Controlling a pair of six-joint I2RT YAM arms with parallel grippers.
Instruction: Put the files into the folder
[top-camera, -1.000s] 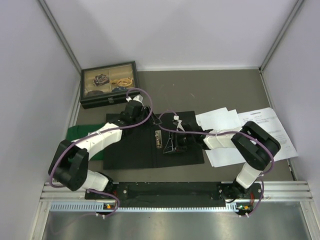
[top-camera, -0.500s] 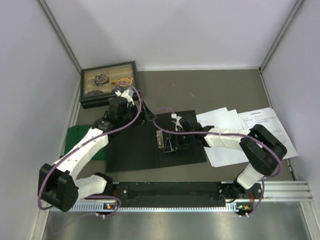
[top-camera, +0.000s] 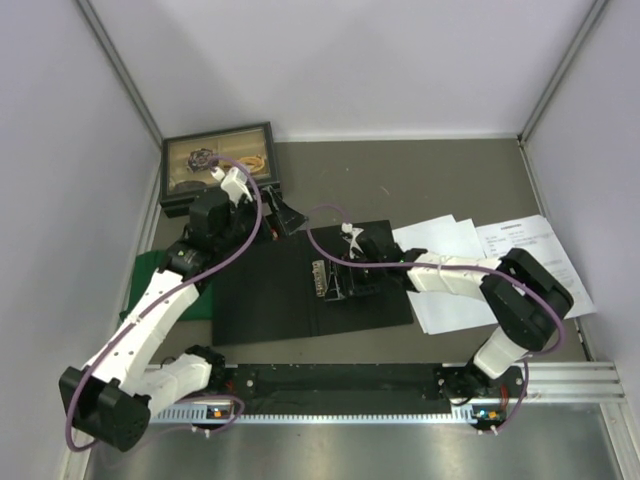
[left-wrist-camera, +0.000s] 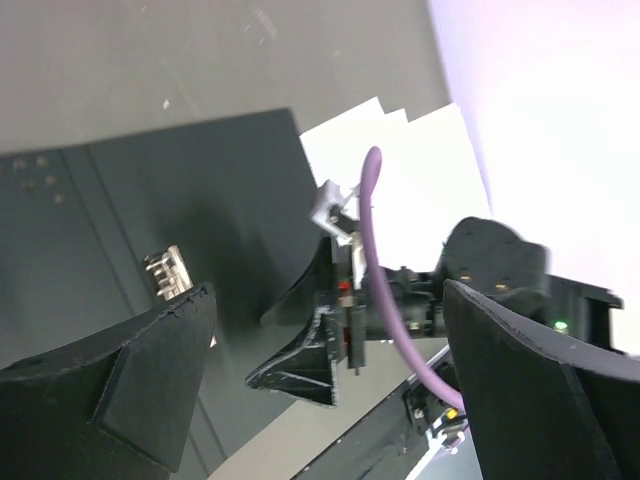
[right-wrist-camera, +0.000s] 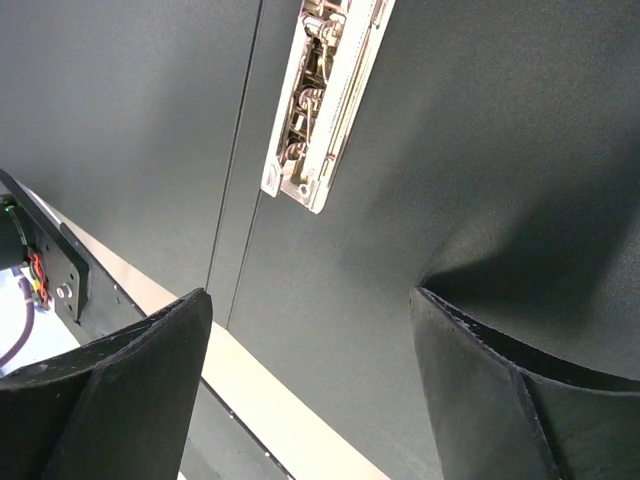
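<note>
The left gripper (top-camera: 283, 214) hangs wide open and empty over the far edge of the open folder (top-camera: 265, 300). The right gripper (top-camera: 343, 284), jaws likewise spread on nothing, hovers just beside the metal clip (top-camera: 319, 277). The files (top-camera: 448, 240) lie loose to the folder's right, so the right arm is nearer them.

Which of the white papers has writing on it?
The sheet farthest right: it shows lines of small dark print near its top. The other sheets, next to the open folder, look blank.
</note>
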